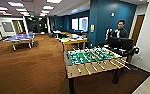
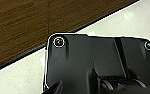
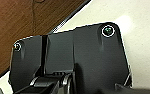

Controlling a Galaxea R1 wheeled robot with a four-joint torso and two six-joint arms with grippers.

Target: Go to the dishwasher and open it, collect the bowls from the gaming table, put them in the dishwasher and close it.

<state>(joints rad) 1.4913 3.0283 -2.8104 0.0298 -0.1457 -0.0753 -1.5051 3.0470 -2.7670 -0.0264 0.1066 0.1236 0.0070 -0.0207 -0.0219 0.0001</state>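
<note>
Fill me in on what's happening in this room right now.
Nothing is being handled at this moment. The robot faces the table-football table, which stands on brown carpet just ahead in the head view. A person stands behind it beside a dark control rig. A blue ping-pong table sits farther back. Both wrist views look down at the edge where carpet meets pale floor.

The gaming table [image 1: 96, 62] stands on brown carpet [image 1: 28, 67], its green field crossed by rods with yellowish figures (bowls cannot be made out on it). Behind it is a wooden table [image 1: 74, 42] carrying papers; farther off, a blue ping-pong table [image 1: 20, 38].
</note>
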